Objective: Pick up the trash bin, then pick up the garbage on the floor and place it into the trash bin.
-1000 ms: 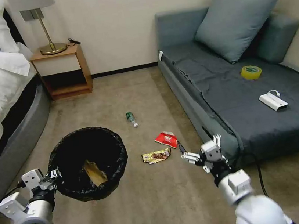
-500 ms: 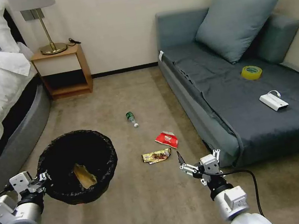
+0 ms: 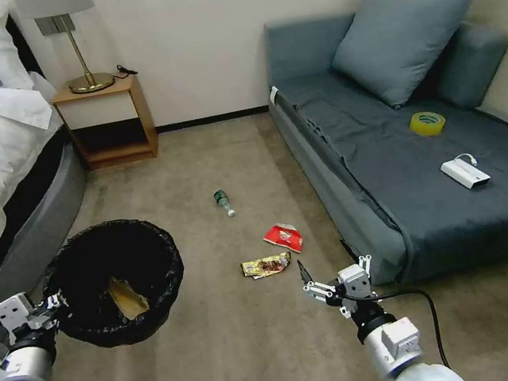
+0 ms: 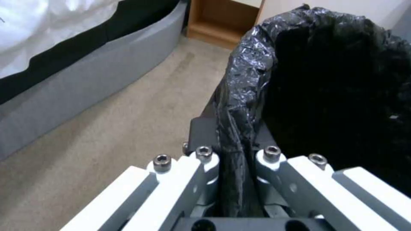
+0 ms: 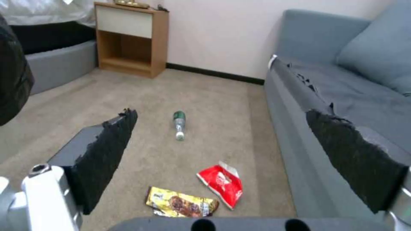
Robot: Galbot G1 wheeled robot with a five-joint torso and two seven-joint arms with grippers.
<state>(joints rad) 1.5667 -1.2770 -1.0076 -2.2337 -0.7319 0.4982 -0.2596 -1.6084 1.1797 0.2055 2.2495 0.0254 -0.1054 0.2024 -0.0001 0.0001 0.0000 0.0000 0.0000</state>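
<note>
Left gripper [image 3: 48, 304], clamped on the round black-bagged trash bin's [image 3: 115, 279] rim, has carried it leftward; right gripper [image 3: 317, 281], jaws apart, hangs well above the carpet, to the right of the gold-brown wrapper [image 3: 266, 266].

Glossy crinkled black plastic lines the trash bin [image 3: 115, 279]; matt carpet floor [image 3: 239, 356]; shiny gold-brown wrapper [image 3: 266, 266].

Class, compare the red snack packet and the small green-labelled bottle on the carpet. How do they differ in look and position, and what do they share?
The red snack packet is flat, crinkled and red and white; the bottle is slim, round and clear, with a green label and white cap. The packet lies close to the sofa and the gold-brown wrapper; the bottle lies alone, farther from the robot. Both rest on the carpet, outside the trash bin, untouched by either gripper.
</note>
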